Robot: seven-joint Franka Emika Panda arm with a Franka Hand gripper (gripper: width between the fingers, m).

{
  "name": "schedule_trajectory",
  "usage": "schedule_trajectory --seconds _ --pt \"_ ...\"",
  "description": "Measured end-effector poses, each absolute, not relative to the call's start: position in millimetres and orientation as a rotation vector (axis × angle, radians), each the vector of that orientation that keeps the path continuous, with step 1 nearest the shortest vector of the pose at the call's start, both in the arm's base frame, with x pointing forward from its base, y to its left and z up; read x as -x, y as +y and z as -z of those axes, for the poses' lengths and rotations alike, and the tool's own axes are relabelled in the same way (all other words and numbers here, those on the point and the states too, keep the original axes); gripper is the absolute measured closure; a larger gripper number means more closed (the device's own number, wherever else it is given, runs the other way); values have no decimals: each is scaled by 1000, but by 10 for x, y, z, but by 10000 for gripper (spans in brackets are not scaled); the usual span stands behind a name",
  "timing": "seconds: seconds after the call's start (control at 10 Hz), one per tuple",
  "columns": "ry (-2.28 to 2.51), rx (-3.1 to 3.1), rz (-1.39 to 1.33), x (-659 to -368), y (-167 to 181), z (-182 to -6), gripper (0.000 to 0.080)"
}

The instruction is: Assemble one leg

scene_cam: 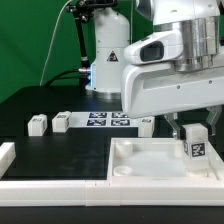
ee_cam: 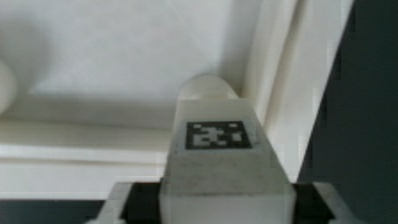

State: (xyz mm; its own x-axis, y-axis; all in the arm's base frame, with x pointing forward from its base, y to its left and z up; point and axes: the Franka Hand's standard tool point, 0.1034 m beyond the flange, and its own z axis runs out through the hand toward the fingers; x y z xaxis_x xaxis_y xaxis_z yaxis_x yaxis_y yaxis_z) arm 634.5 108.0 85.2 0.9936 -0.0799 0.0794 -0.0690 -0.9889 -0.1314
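My gripper [scene_cam: 194,131] is shut on a white leg [scene_cam: 194,143] with a black-and-white tag on its face. It holds the leg upright over the near right corner of the large white square top [scene_cam: 140,160]. In the wrist view the leg [ee_cam: 217,130] reaches from between my fingers [ee_cam: 134,200] toward the top's raised rim [ee_cam: 285,70]; its tip is close to the corner, and I cannot tell whether it touches. Other loose legs lie on the black table: one [scene_cam: 37,124] at the exterior view's left, one [scene_cam: 62,121] beside it, one [scene_cam: 145,123] behind the top.
The marker board [scene_cam: 105,119] lies behind the top. A white frame edge [scene_cam: 8,158] runs along the exterior view's left and front. The arm's base [scene_cam: 108,50] stands at the back before a green screen.
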Motion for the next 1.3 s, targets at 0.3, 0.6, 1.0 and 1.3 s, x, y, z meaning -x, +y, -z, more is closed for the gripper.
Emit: schedule_trajectory --seconds 0.3,0.6,1.0,1.3 --pt "773 2889 130 -6343 1135 -842 509" --pt "1228 2711 67 -6339 1129 -837 509" --pt "1659 2489 28 -6321 1196 -825 509" --pt "1764 2419 2 -6327 1198 -826 509"
